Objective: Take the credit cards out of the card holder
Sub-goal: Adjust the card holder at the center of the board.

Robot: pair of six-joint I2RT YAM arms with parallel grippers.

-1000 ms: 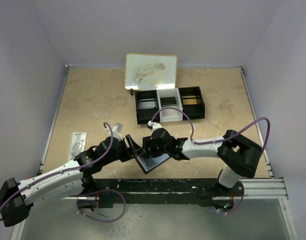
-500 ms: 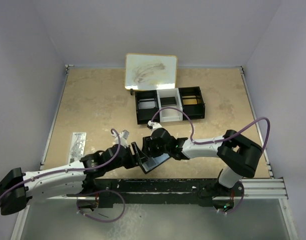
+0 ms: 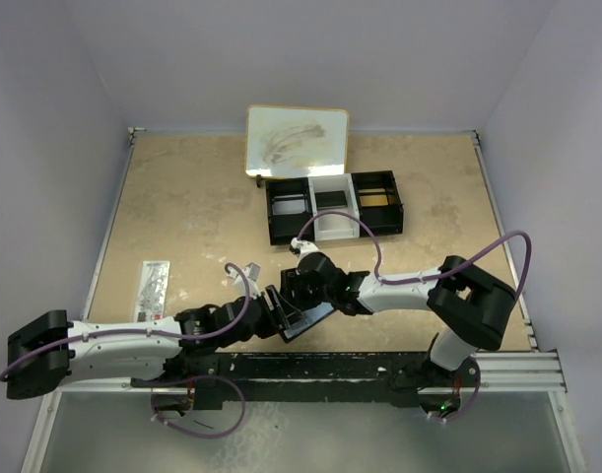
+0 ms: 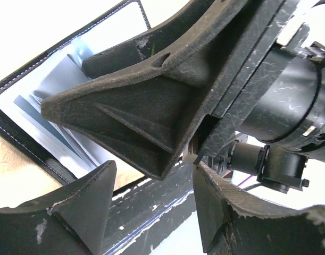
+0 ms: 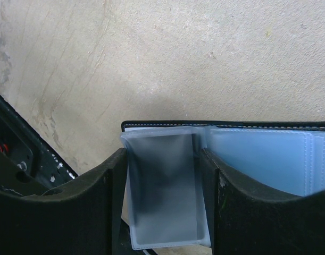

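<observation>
The card holder (image 3: 305, 317) lies open on the table (image 3: 182, 197), at the near edge, between the 2 arms. The right gripper (image 5: 162, 154) has 1 finger on each side of a clear pocket (image 5: 163, 196) in the holder. The fingers touch the pocket's edges, but it is not clear if they squeeze it. A dark shape inside may be a card. The left gripper (image 4: 154, 167) is let go, with nothing in it, just beside the right one.

The step looks like getting the first card out. The right gripper should pin the holder flat. The left one should come in low and pinch only the card's edge. Then it should pull slowly, straight along the pocket, so the holder does not lift too.
</observation>
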